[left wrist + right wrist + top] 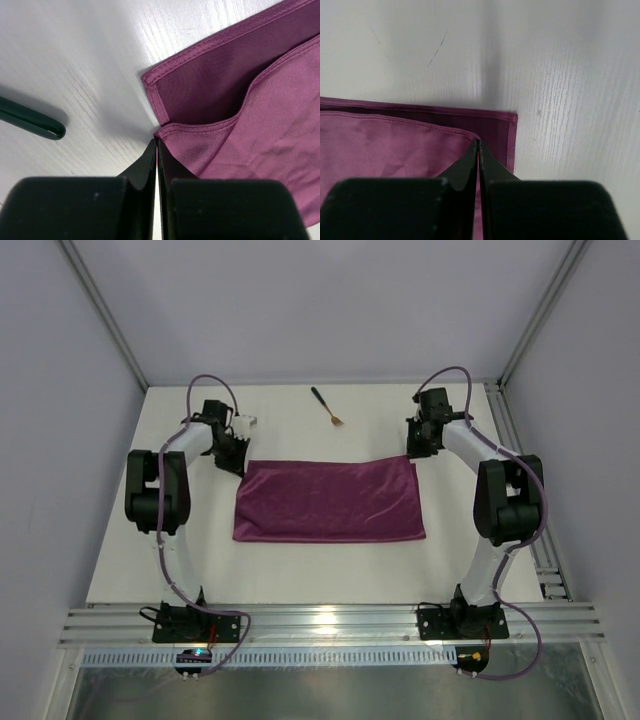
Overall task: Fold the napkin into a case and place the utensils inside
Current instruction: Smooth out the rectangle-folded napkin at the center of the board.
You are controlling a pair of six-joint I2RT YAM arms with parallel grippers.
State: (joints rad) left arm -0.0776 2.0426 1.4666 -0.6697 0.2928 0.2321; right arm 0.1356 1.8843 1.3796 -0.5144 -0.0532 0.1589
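Looking down, we see a white tabletop (300, 570) with a faint wood grain, boxed in by pale grey walls (300, 300) and slanting metal posts (105, 315). Ribbed metal rails (320, 625) run along its near edge. The napkin (330, 502) lies flat at the middle of the tabletop, folded into a wide two-layer rectangle. The left pincer (157, 150) is closed on the far left corner of its upper layer, with a sliver of cloth between the tips. The right pincer (478, 147) is closed the same way on the far right corner. The fork (327, 407) lies beyond the napkin, well apart from it, near the back wall. By the left pincer we see a dark rod (30, 122) with a rounded end; we cannot tell what it is.
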